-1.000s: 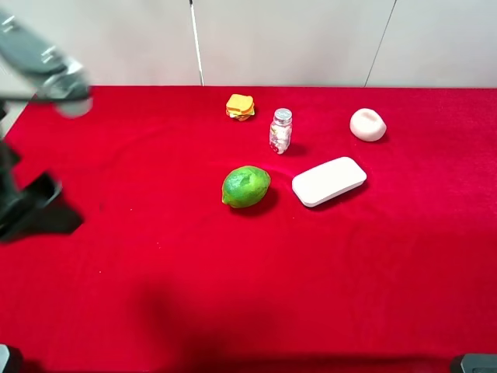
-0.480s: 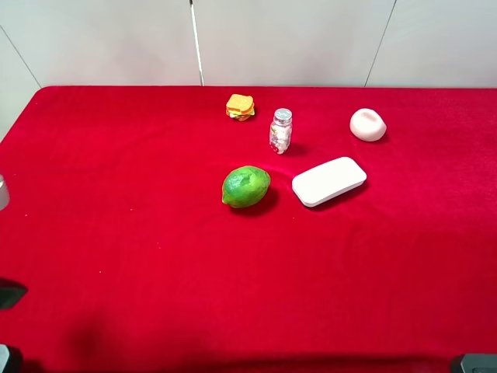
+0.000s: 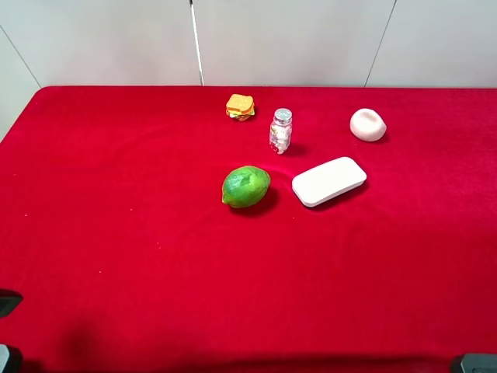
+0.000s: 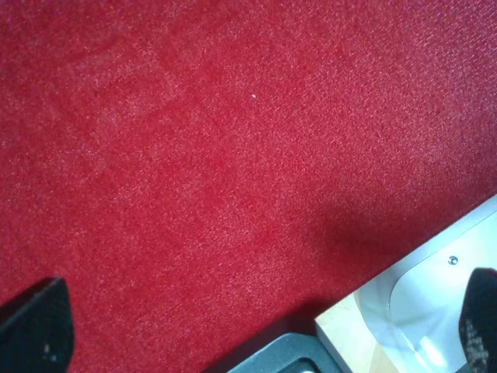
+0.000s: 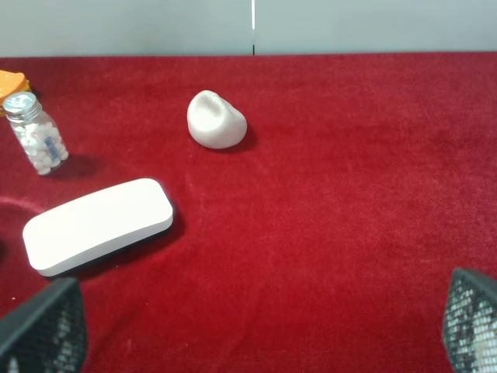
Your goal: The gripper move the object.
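Observation:
The green lime-like object (image 3: 246,186) lies on the red cloth (image 3: 140,194) near the middle of the table, alone and untouched. It does not show in either wrist view. My left gripper (image 4: 260,322) is open and empty, its dark fingertips (image 4: 35,330) wide apart over bare red cloth at the table's edge. In the exterior view only a dark sliver of the left arm (image 3: 5,302) shows at the left border. My right gripper (image 5: 256,326) is open and empty, its fingertips (image 5: 472,322) high over the cloth, far from the lime.
A white flat rounded block (image 3: 328,181) lies right of the lime, also in the right wrist view (image 5: 97,224). A pill bottle (image 3: 280,130), an orange-yellow toy (image 3: 240,106) and a pale lump (image 3: 367,124) stand behind. A pale frame (image 4: 435,287) borders the cloth.
My left arm has drawn back from the left side of the exterior view to the lower left border, almost out of frame. The lime and other objects have not moved.

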Motion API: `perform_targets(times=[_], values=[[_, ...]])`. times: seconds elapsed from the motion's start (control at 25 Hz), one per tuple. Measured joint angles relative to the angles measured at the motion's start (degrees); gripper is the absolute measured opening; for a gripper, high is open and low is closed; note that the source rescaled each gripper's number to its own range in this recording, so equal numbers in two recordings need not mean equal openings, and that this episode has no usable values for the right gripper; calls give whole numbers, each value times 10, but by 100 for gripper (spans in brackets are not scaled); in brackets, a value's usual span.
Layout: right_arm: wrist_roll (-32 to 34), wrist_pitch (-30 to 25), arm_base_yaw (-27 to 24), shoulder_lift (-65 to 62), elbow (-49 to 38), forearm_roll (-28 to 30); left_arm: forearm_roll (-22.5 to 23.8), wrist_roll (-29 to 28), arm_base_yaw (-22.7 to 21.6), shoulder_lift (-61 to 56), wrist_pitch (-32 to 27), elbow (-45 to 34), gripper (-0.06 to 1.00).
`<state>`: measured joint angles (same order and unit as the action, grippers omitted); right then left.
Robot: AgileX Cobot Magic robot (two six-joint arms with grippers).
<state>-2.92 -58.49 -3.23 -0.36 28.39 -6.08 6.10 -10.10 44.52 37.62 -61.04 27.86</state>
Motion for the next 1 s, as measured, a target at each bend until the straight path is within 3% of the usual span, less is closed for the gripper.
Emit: perform_targets(times=[0.2, 0.6, 0.8, 1.0], values=[[0, 0, 0, 0, 0, 0, -2, 1, -21, 0, 0, 0, 100], [0, 1, 0, 0, 0, 0, -79, 107, -209, -104, 1, -1, 100], [0, 1, 0, 0, 0, 0, -87, 118, -294, -197, 0, -2, 100], [0, 1, 0, 0, 0, 0, -88, 119, -339, -277, 0, -3, 100]])
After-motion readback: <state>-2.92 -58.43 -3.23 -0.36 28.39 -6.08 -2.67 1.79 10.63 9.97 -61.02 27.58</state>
